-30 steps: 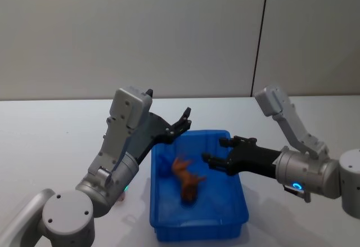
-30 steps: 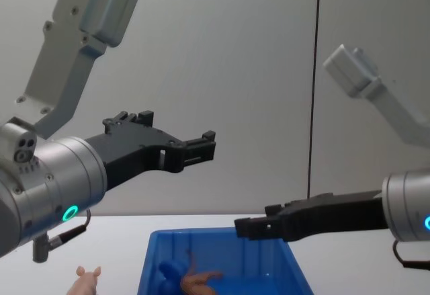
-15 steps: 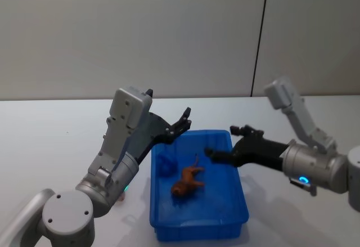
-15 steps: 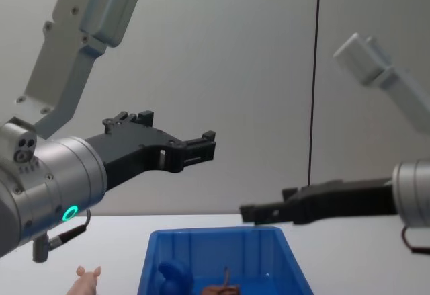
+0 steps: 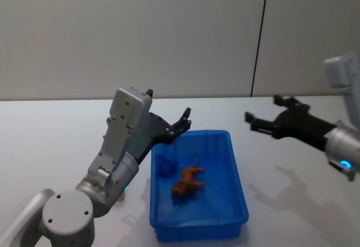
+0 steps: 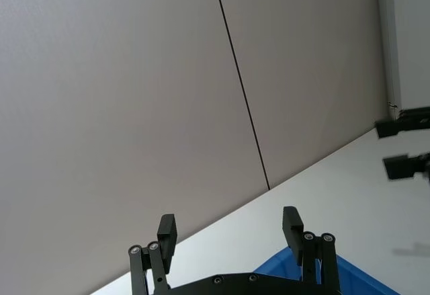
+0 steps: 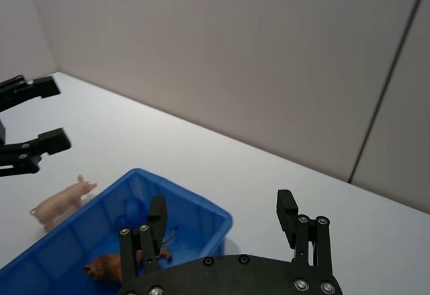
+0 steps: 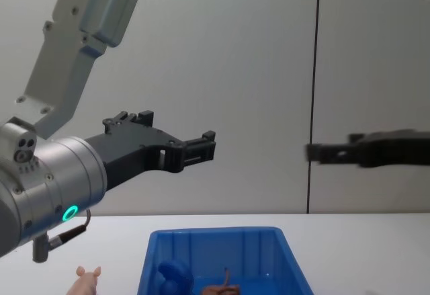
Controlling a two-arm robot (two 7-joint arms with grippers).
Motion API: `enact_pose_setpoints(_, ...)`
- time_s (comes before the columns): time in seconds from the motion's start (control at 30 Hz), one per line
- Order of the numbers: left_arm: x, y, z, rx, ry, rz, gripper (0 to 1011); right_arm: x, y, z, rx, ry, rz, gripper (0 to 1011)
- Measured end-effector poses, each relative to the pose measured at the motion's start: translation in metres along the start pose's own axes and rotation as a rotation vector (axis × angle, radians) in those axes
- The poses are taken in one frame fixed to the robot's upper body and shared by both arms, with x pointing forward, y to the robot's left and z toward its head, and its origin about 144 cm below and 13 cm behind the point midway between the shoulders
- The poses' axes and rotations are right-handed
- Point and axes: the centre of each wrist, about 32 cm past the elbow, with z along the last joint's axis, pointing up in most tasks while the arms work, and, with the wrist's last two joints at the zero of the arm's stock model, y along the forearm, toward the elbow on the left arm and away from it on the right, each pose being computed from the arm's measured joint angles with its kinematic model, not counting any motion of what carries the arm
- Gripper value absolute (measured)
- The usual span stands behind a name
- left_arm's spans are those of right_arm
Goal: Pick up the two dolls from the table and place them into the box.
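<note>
Now we see brown doll (image 5: pixel 187 180) in box (image 5: pixel 197 230), long axis diagonal, near-left to far-right. Pink pig (image 7: pixel 60 201) on table (image 5: pixel 45 146). Left gripper (image 5: pixel 184 119) over box's left rim, right gripper (image 5: pixel 263 111) beyond box's right; both spread, empty.

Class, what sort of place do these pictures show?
Probably a robot testing lab: bare white table, plain grey wall panels, left claw and right claw open above it, near a blue box.

Bright blue box (image 5: pixel 197 231) (vertical ribs inside), brown doll (image 5: pixel 186 182), pale pink pig doll (image 7: pixel 60 204), white table (image 5: pixel 45 146).
</note>
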Motion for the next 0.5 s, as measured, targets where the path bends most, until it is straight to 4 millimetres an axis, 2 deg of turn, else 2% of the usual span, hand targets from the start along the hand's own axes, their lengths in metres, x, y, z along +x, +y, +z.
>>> enact_pose_setpoints(0.23, 0.0, 0.0, 0.0, -0.001, 0.0, -0.002, 1001, 0.011, -0.035, -0.002, 0.049, 0.02, -0.11, 1001)
enact_pose_setpoints(0.5, 0.005, 0.002, -0.001, 0.006, 0.015, -0.02, 1001, 0.016, -0.062, -0.005, 0.081, 0.039, -0.188, 1001)
